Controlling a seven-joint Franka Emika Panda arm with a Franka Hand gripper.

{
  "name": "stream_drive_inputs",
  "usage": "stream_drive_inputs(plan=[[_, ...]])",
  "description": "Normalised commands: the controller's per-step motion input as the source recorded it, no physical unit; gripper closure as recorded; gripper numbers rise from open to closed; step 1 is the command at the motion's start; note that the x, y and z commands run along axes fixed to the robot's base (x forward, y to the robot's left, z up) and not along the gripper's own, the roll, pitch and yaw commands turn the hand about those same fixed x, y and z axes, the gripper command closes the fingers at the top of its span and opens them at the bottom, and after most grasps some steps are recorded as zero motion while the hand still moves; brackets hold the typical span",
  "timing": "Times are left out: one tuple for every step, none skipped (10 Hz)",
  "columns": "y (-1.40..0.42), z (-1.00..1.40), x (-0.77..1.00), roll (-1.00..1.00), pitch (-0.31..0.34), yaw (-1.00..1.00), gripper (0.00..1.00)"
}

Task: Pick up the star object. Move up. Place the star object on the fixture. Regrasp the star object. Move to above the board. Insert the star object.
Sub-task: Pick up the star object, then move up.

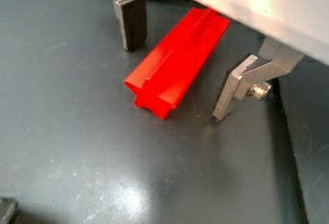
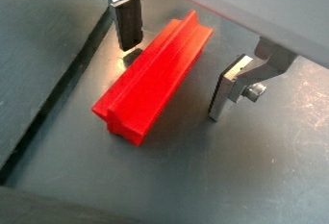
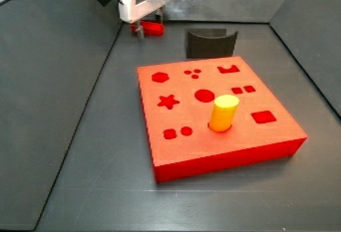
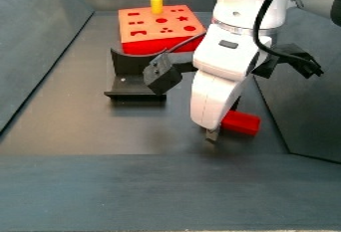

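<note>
Red and lying flat on the grey floor, the star object sits between the gripper's wide-spread fingers (neither pad seems to touch it), well apart from the board.

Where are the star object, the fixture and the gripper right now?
star object [image 2: 152, 79]: wrist view, upper face.
fixture [image 3: 209, 43]: side view, front face.
gripper [image 1: 178, 65]: wrist view, midway between fingertips, straddling the star object.
</note>
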Motion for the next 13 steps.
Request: stream_drive_inputs(plan=[[0.0, 0.0, 0.0, 0.01, 0.0, 0.0, 0.0], [0.0, 0.0, 0.0, 0.0, 0.0, 0.0, 1.0], [0.0, 0.0, 0.0, 0.0, 0.0, 0.0, 1.0], [0.0, 0.0, 0.0, 0.0, 0.0, 0.0, 1.0], [0.0, 0.0, 0.0, 0.0, 0.0, 0.0, 1.0], [0.0, 0.0, 0.0, 0.0, 0.0, 0.0, 1.0], [0.0, 0.0, 0.0, 0.0, 0.0, 0.0, 1.0], [0.0, 0.0, 0.0, 0.0, 0.0, 0.0, 1.0], [0.0, 0.0, 0.0, 0.0, 0.0, 0.0, 1.0], [0.0, 0.0, 0.0, 0.0, 0.0, 0.0, 1.0], [0.0, 0.0, 0.0, 0.0, 0.0, 0.0, 1.0], [0.0, 0.0, 0.0, 0.0, 0.0, 0.0, 1.0], [0.0, 0.83, 0.0, 0.0, 0.0, 0.0, 1.0]])
